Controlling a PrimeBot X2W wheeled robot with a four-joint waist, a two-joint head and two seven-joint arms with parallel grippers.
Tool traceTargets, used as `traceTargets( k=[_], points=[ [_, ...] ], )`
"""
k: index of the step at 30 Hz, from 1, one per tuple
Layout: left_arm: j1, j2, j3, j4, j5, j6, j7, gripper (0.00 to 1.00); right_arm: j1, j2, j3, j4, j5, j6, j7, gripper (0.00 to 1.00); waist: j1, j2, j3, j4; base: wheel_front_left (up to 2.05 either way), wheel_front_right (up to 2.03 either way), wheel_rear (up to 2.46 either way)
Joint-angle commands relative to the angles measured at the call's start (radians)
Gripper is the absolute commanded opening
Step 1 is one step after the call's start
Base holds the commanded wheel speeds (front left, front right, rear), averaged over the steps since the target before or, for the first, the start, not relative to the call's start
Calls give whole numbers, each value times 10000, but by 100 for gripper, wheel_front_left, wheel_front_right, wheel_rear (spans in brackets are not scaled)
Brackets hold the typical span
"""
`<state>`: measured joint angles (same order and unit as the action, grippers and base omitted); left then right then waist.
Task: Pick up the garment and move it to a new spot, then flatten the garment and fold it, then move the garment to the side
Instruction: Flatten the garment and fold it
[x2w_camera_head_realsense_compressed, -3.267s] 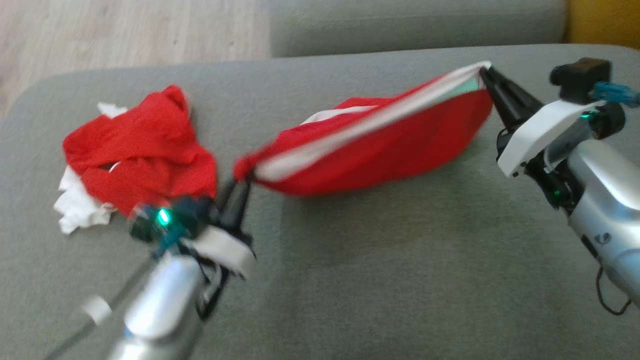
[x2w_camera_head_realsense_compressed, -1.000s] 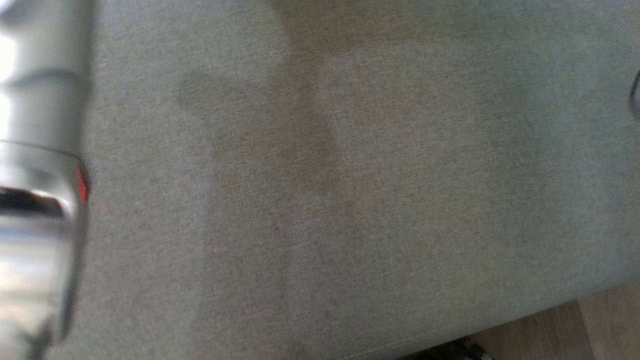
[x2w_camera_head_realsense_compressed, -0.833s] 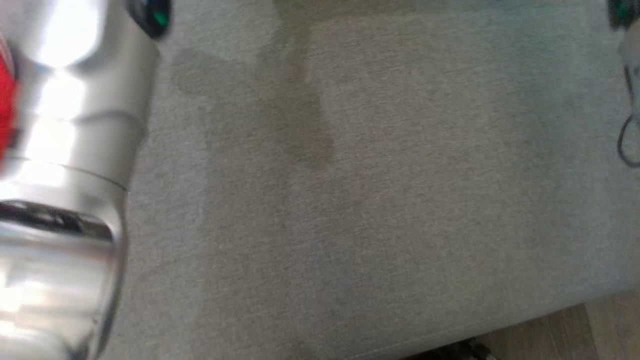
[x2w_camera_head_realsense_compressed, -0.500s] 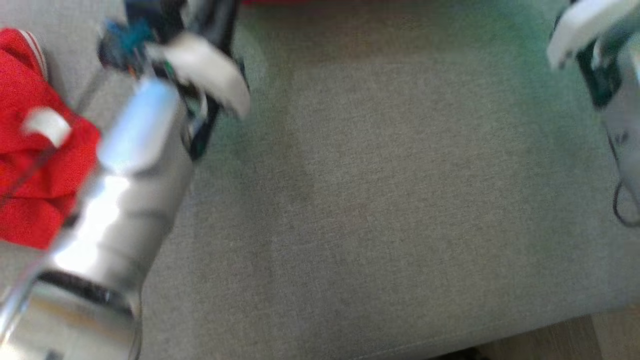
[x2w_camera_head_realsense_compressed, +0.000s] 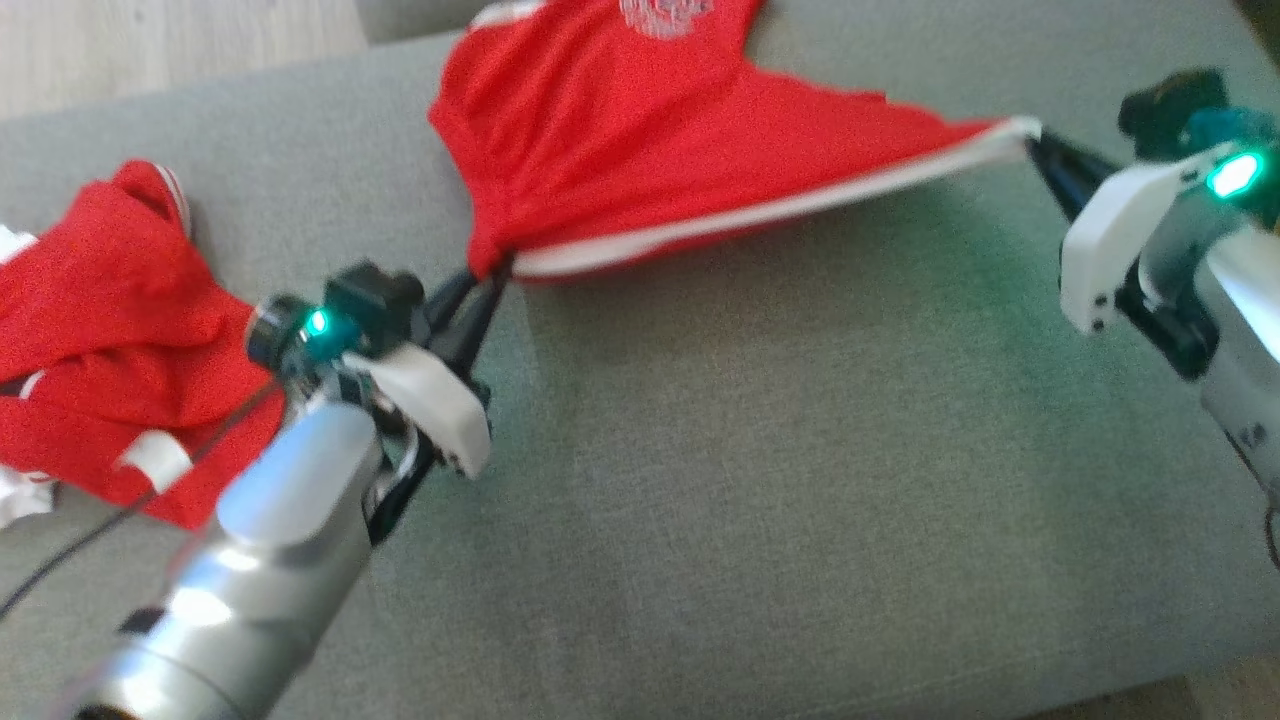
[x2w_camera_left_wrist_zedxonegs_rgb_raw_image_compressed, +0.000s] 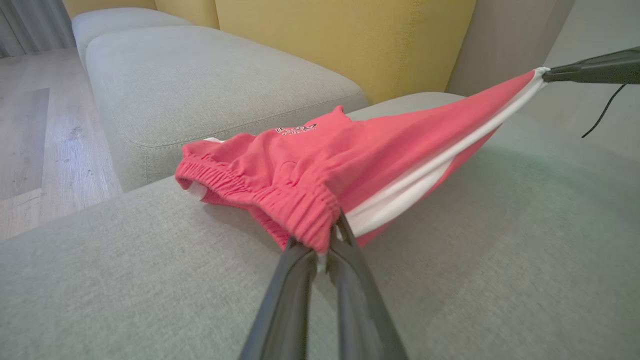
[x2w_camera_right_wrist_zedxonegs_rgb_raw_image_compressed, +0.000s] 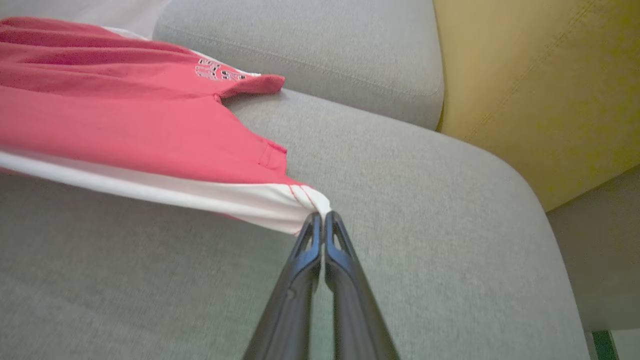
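The garment (x2w_camera_head_realsense_compressed: 640, 140) is a pair of red shorts with a white side stripe and a pale printed logo. It hangs stretched between both grippers above the grey sofa cushion (x2w_camera_head_realsense_compressed: 780, 480), its far part lying on the cushion. My left gripper (x2w_camera_head_realsense_compressed: 487, 272) is shut on the gathered elastic waistband (x2w_camera_left_wrist_zedxonegs_rgb_raw_image_compressed: 305, 220) at the garment's near left corner. My right gripper (x2w_camera_head_realsense_compressed: 1035, 135) is shut on the white-striped corner (x2w_camera_right_wrist_zedxonegs_rgb_raw_image_compressed: 312, 200) at the right. The white stripe (x2w_camera_left_wrist_zedxonegs_rgb_raw_image_compressed: 440, 165) runs taut from one gripper to the other.
A second crumpled red and white garment (x2w_camera_head_realsense_compressed: 100, 320) lies on the cushion at the left, beside my left forearm. A yellow sofa back (x2w_camera_right_wrist_zedxonegs_rgb_raw_image_compressed: 540, 85) rises beyond the cushion. Wooden floor (x2w_camera_left_wrist_zedxonegs_rgb_raw_image_compressed: 35, 140) lies past the cushion's edge.
The head camera has swung back up from bare cushion to both grippers. Compared with a few seconds ago, the garment is spread wider and its far part rests on the cushion.
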<state>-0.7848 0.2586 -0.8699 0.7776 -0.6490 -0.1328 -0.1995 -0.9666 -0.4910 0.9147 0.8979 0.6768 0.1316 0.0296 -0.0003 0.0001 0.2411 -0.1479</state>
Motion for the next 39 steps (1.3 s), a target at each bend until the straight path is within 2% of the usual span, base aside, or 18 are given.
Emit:
traceTargets(
  k=[1, 8, 18, 28, 39],
  points=[
    [-71, 499, 257, -207, -73, 22, -103, 0, 223, -447, 156, -185, 327, -9, 272, 0, 3, -1, -381, 3, 0, 0, 0],
    [935, 710, 44, -601, -173, 100, -212, 0, 785, -1282, 1268, -1031, 1481, -9, 1646, 0, 3, -1, -1178, -139, 0, 0, 0],
    [2504, 894, -261, -1864, -331, 515, -200, 0, 1737, -2428, 1913, -2143, 2711, -9, 2671, 0, 3, -1, -2132, -328, 0, 0, 0],
    [3685, 1242, -604, -3923, -473, 1085, 383, 0, 3015, -3385, 1190, -3035, 3488, -9, 2751, 0, 3, -1, -2390, -142, 0, 0, 0],
    [3784, 1538, -482, -4958, -624, 1545, 784, 0, 3158, -3274, -82, -3251, 2546, -9, 2354, 0, 3, -1, -2161, 196, 0, 0, 0]
  ],
)
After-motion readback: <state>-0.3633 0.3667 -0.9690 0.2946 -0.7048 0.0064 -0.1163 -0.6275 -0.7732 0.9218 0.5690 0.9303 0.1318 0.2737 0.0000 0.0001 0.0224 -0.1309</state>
